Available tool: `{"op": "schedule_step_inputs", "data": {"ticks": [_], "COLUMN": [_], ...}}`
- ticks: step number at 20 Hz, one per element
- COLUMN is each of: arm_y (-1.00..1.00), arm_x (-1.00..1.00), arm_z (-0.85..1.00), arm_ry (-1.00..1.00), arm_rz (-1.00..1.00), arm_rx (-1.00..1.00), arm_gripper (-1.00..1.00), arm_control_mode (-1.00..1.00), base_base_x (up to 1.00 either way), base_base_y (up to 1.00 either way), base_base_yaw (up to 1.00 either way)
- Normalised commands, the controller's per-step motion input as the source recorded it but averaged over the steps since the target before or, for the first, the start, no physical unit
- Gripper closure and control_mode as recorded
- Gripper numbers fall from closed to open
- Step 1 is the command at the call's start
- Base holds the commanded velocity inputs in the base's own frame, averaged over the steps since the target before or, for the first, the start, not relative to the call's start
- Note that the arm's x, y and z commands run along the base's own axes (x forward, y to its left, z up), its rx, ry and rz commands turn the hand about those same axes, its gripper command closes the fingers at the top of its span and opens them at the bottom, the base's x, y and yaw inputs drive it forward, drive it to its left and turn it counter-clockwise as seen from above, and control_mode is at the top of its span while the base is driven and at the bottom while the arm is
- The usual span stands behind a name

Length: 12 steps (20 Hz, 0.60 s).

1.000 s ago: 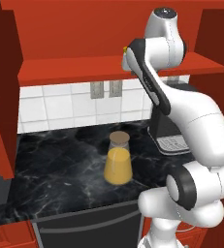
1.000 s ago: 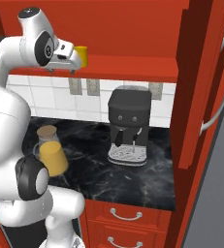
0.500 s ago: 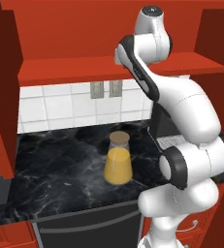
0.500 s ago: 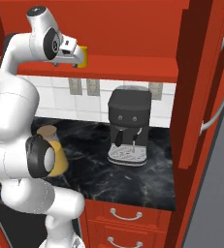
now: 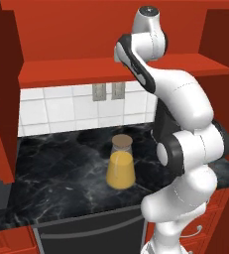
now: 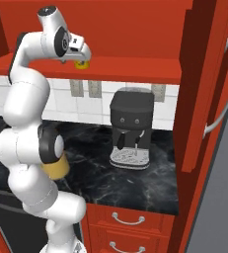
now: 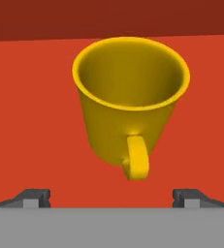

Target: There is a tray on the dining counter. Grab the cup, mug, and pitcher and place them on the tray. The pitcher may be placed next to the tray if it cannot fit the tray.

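The yellow mug point(image 7: 130, 111) stands on the red shelf point(image 6: 130, 69), its side handle turned toward my hand. My gripper point(image 7: 111, 196) is open and hangs close over the mug point(image 6: 82, 63), a fingertip point(image 7: 33, 196) showing on each side and nothing between them. The pitcher point(image 5: 120, 166), clear glass with orange juice and a cork lid, stands on the black worktop point(image 5: 61, 173) below. In the right base view my arm hides most of the pitcher point(image 6: 56, 168). The tray, the cup and the dining counter are out of view.
A black coffee machine point(image 6: 131, 128) sits on the worktop right of the pitcher. Red cabinets enclose the shelf above and at the sides. A tall red cabinet door with a curved handle point(image 6: 219, 118) stands at the right. Wall outlets point(image 5: 107, 92) sit on the white tiles.
My hand has moved forward to the mug and now hangs over it. The upper arm has swung with it. The jaws have stayed open.
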Motion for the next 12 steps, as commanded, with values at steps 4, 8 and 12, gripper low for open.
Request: {"op": "schedule_step_inputs", "data": {"ticks": [4,8,12], "arm_y": [-0.07,-0.13,-0.16], "arm_x": [0.33,0.24,0.33], "arm_z": [0.0,0.0,0.0], "arm_ry": [0.0,0.0,0.0], "arm_rz": [0.0,0.0,0.0], "arm_rx": [0.0,0.0,0.0], "arm_gripper": [-1.0,-1.0,-1.0], "arm_control_mode": [-1.0,-1.0,-1.0], "base_base_x": [0.0,0.0,0.0], "base_base_y": [0.0,0.0,0.0], "base_base_yaw": [0.0,0.0,0.0]}}
